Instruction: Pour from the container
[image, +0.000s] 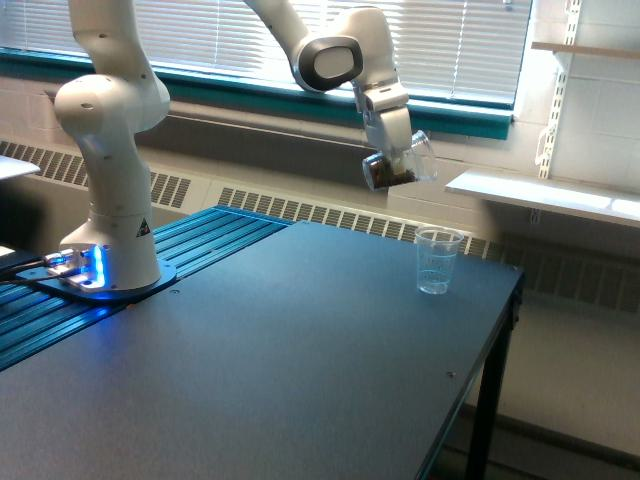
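Gripper (393, 170) apparently clamping tilted container (420, 157), high above cup (437, 260) near table edge (500, 330)

The white arm rises from its base (110, 275) at the exterior view's left, goes up out of the top edge and comes back down through a bent wrist (340, 55) just right of the middle. The gripper (392, 168) hangs high above the table, angled down and slightly right, its fingers closed around the container (420, 157), which is tilted.

Tilted container (418, 157) in fingers (385, 172)
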